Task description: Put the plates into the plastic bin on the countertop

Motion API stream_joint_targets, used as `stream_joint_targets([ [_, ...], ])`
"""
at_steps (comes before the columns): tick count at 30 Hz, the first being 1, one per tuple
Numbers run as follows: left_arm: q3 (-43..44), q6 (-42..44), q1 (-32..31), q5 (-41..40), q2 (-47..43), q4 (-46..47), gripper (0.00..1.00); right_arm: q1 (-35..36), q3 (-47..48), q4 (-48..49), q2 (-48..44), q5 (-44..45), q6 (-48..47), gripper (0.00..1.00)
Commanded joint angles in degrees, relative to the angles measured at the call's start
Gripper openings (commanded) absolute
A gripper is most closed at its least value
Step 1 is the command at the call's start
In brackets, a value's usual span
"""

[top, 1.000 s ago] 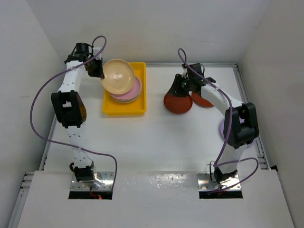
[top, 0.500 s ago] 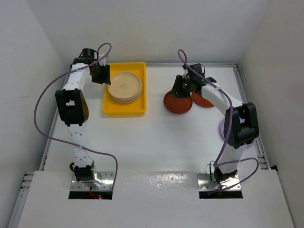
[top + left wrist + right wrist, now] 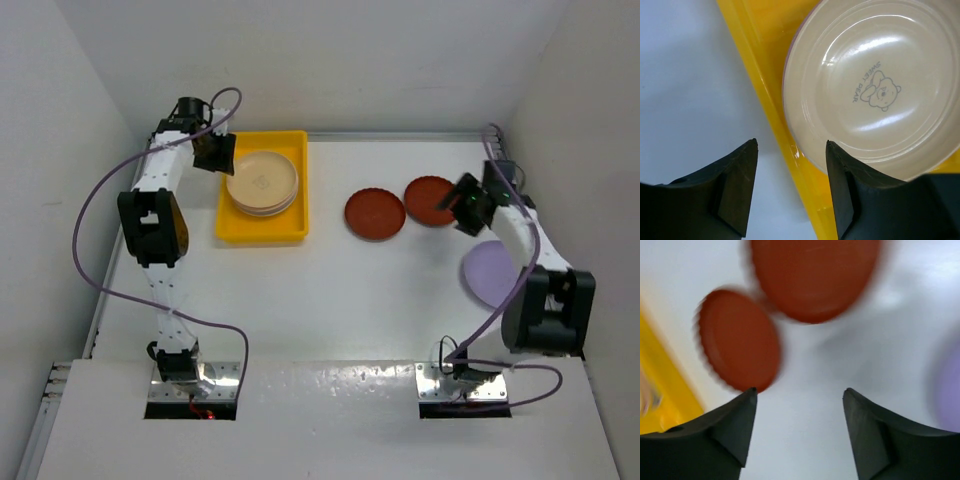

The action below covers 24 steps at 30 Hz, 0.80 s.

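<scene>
Yellow is the first thing I pick out: the bin (image 3: pixel 262 236) at the back left of the bench (image 3: pixel 340 300). A cream plate (image 3: pixel 262 180) lies flat in it on top of a stack (image 3: pixel 268 210) whose lower rims show only as slivers. The left wrist view shows a bear print (image 3: pixel 880 92) on the cream plate's face. My left gripper (image 3: pixel 214 152) hangs over the bin's left wall, fingers apart, nothing between them. Out on the bench lie a red plate (image 3: pixel 375 214) and a second red plate (image 3: pixel 430 200), close side by side; I cannot tell whether their rims touch. My right gripper (image 3: pixel 466 205) hovers at the second one's right edge, fingers spread and empty, and its wrist view is blurred. A lilac plate (image 3: pixel 492 274) lies near the right arm.
</scene>
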Motion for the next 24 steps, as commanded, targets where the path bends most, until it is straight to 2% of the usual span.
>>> stream_joint_targets([
  [1, -0.2, 0.7, -0.3, 0.1, -6.1, 0.9, 0.59, -5.5, -7.8, -8.1, -9.9, 16.2, 6.1, 0.72],
  [2, -0.2, 0.7, -0.3, 1.4, -6.8, 0.9, 0.59, -8.3, -9.6, -8.9, -11.5, 18.6, 7.4, 0.74],
  [3, -0.8, 0.7, -0.3, 1.4, -7.5, 0.9, 0.60, -11.3, -15.5, -9.2, -13.1, 24.7, 12.3, 0.78],
  [5, -0.8, 0.7, -0.3, 2.0, -8.1, 0.9, 0.60, -16.2, -21.6, -9.2, -20.1, 28.2, 16.7, 0.79],
  [6, -0.8, 0.7, 0.2, 2.6, -8.1, 0.9, 0.60, -20.7, -25.7, -8.7, -23.7, 29.2, 17.9, 0.79],
  [11, -0.8, 0.7, 0.2, 3.3, -8.6, 0.9, 0.60, -28.1, -37.4, 4.4, -30.9, 29.5, 21.8, 0.79],
  [14, -0.8, 0.7, 0.2, 3.3, -8.6, 0.9, 0.60, -33.0, -41.2, 13.5, -29.8, 25.6, 21.1, 0.75],
  [16, -0.8, 0.7, 0.2, 3.3, -8.6, 0.4, 0.62, -34.1, -41.6, 15.6, -28.5, 22.5, 19.4, 0.74],
  [17, -0.8, 0.7, 0.2, 3.3, -8.6, 0.4, 0.62, -34.7, -41.3, 16.2, -26.0, 21.9, 19.3, 0.70],
  [20, -0.8, 0.7, 0.2, 3.3, -9.1, 0.4, 0.62, -35.9, -39.9, 15.5, -22.4, 20.1, 18.0, 0.67],
  [24, -0.8, 0.7, 0.2, 3.3, -9.1, 0.4, 0.62, -36.1, -40.1, 17.4, -18.0, 18.8, 16.5, 0.57],
])
